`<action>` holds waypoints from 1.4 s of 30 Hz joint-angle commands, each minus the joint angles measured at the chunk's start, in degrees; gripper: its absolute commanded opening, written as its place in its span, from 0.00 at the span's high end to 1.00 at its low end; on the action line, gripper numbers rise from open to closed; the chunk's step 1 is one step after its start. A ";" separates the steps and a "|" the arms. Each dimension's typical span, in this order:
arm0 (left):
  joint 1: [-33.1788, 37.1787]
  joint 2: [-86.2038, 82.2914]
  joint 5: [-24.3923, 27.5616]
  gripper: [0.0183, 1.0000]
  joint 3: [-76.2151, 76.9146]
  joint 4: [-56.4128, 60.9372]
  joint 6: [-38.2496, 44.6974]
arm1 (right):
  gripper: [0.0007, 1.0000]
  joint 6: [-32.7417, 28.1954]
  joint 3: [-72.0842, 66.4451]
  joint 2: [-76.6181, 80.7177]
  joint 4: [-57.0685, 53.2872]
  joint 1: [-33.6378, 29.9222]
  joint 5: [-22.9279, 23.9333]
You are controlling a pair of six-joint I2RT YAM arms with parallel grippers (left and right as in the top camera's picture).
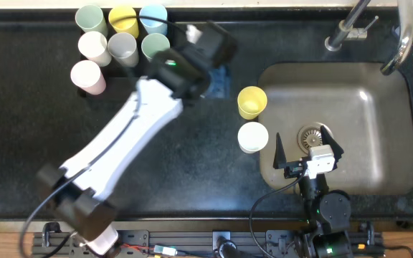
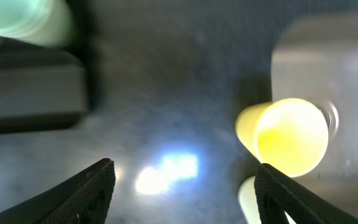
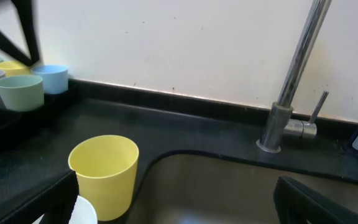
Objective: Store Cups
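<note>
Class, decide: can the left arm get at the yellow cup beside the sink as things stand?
Probably yes: the left gripper is open over bare counter, the yellow cup close by with nothing between, though a white cup stands beside it.

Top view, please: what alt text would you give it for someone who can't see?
A white robot arm extends over a black countertop, its end beside seven pastel plastic cups at the back. A yellow plastic cup and a white plastic cup stand next to a steel sink, with a black arm over the basin.
</note>
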 commanded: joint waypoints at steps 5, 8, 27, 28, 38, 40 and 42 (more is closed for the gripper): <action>-3.34 7.41 5.11 0.25 1.01 3.63 -3.89 | 0.00 -0.15 -0.76 -0.42 0.37 -0.11 0.20; -3.67 9.20 5.73 0.25 1.01 4.61 -3.89 | 0.00 -0.13 -0.76 -0.42 0.37 -0.11 0.20; -4.15 16.79 5.88 0.61 1.01 12.81 -3.82 | 0.00 -0.15 -0.76 -0.42 0.37 -0.11 0.20; -4.15 16.79 5.88 0.65 1.01 12.85 -3.78 | 0.00 -0.13 -0.76 -0.42 0.37 -0.11 0.20; -3.58 15.87 5.70 0.98 2.67 13.35 -0.55 | 0.00 -0.15 -0.76 -0.42 0.39 -0.11 0.20; -2.49 14.14 3.98 0.98 4.24 12.41 -0.61 | 0.00 -0.13 -0.76 -0.42 0.39 -0.11 0.20; -1.20 11.19 -0.15 0.98 5.75 12.15 -1.62 | 0.00 -0.15 -0.76 -0.42 0.37 -0.11 0.20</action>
